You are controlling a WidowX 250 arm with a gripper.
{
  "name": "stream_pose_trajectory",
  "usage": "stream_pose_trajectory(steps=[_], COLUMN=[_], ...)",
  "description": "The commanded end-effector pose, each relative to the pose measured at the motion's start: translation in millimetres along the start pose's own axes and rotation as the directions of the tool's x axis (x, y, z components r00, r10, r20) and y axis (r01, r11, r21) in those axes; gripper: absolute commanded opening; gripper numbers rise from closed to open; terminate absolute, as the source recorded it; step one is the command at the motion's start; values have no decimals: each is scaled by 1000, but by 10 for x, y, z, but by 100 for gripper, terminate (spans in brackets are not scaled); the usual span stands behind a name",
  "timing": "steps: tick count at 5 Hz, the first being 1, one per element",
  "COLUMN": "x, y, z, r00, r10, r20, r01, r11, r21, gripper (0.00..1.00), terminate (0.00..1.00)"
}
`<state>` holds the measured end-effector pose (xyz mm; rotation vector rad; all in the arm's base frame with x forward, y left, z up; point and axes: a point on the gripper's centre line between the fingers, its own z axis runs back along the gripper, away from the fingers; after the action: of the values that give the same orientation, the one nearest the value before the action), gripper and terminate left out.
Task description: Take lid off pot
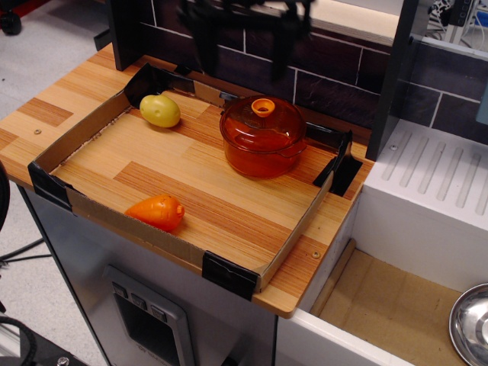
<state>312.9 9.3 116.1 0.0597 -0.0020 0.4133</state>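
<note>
The translucent orange pot (263,152) stands at the back right of the wooden tray area. Its domed lid (263,122) sits closed on it, with a small orange knob (263,106) at centre. My gripper (242,42) shows as a dark blurred shape at the top edge, above and behind the pot. Its two fingers (202,38) hang far apart, so it is open and empty. It touches neither lid nor pot.
A yellow-green potato toy (160,110) lies at the back left. An orange carrot toy (156,212) lies near the front. A low cardboard rim (290,240) with black corners bounds the board. A steel bowl (469,324) sits in the sink at lower right.
</note>
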Motion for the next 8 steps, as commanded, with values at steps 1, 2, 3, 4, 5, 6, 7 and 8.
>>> stream_pose_trajectory(steps=[1,2,3,4,5,6,7,8], x=[232,332,376,454,496,520,486,458], y=[-212,-184,-91,-33,-24,-35,-76,-68], z=[-154,-269,-215,-258,-318,-375,-459,-467], r00=[997,997,998,998,999,999,999,999], r10=[13,9,18,35,35,46,36,38], r20=[75,79,55,53,39,13,-3,-13], r01=[-13,-11,-19,-37,-37,-47,-36,-37], r11=[1000,1000,1000,999,998,997,997,998], r21=[-3,25,16,27,55,57,65,43], gripper=[100,100,100,100,100,100,100,0], terminate=[0,0,0,0,0,0,0,0])
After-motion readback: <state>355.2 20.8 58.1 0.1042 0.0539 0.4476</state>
